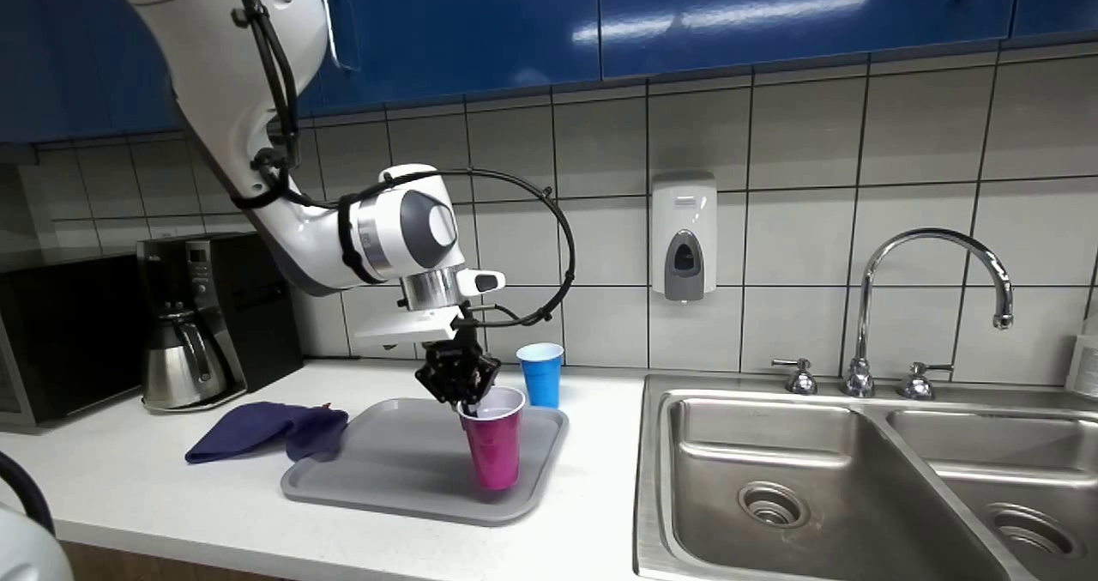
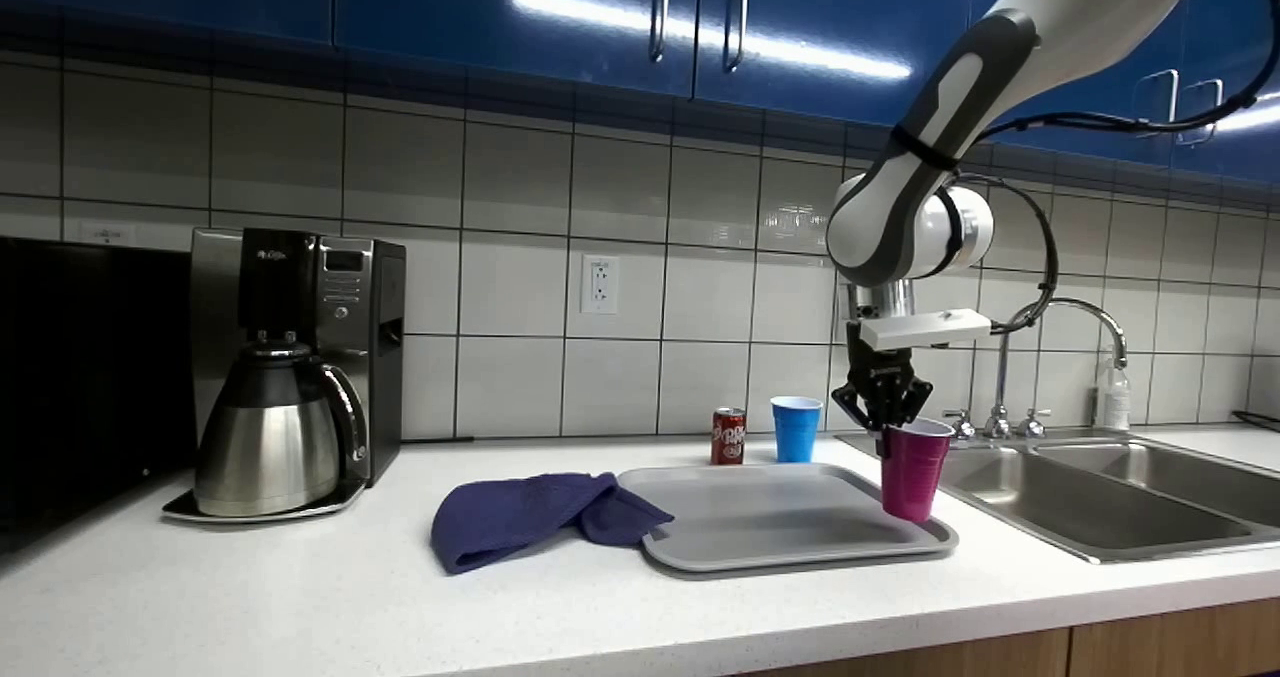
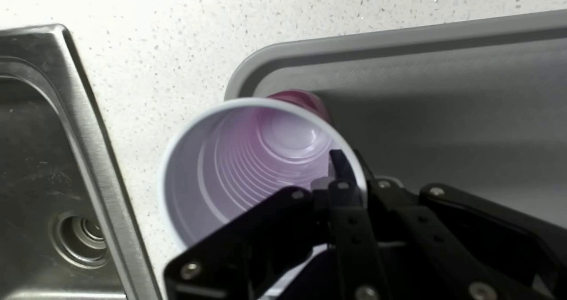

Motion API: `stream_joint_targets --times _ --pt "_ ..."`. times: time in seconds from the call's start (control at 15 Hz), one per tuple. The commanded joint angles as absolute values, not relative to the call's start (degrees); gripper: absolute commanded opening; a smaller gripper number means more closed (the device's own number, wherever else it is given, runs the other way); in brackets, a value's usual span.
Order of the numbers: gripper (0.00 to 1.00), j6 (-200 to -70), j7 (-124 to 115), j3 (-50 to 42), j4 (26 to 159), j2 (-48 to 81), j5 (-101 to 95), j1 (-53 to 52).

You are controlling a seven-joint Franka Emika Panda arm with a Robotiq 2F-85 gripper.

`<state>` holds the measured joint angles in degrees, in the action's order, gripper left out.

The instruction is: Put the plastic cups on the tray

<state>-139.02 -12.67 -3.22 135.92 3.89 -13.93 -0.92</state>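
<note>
In an exterior view the jaws are clamped on the rim wall of the magenta plastic cup point(image 1: 496, 452), prob. so the base is free to land first. Cup leans a bit, mouth up, at the sink-side end of the gray tray point(image 1: 403, 444); can't tell if base touches. Tray lies flat betw. back & front edges of the table point(image 1: 592, 512), nr the sink point(image 1: 656, 478), prob. for easy reach. Blue plastic cup point(image 1: 542, 379) stands upright nr the back edge, off the tray, so I'd call it next to move.

In an exterior view a Dr Pepper can point(image 2: 728, 437) stands nr the back edge too, beside the blue cup; prob. no part of the job. Purple cloth point(image 2: 520, 512) lies bunched, touching the tray at the end away from the sink.

Wrist view: one jaw's inside the cup, other's outside, wall pinched betw. them, a grip that prob. suits thin plastic. Base shows by the tray corner nearest sink & table's front edge. Next, I'd guess: set it level, then part jaws slowly w/o tipping it.
</note>
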Motion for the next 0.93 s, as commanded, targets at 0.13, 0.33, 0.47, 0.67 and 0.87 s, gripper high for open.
stream_joint_targets --times 0.13,0.33,0.47,0.67,0.87 --pt "0.01 -139.9 -17.1 -2.6 135.9 4.3 -18.2 -1.0" --pt "0.01 -139.9 -17.8 -2.8 135.6 5.2 -18.3 -1.0" --pt "0.01 -139.8 -18.0 -2.8 135.5 5.6 -18.2 -1.0" --pt "0.01 -139.7 -18.1 -2.9 135.4 6.3 -18.3 -1.1" --pt "0.03 -139.2 -18.3 -3.0 135.1 6.9 -18.4 -1.2"
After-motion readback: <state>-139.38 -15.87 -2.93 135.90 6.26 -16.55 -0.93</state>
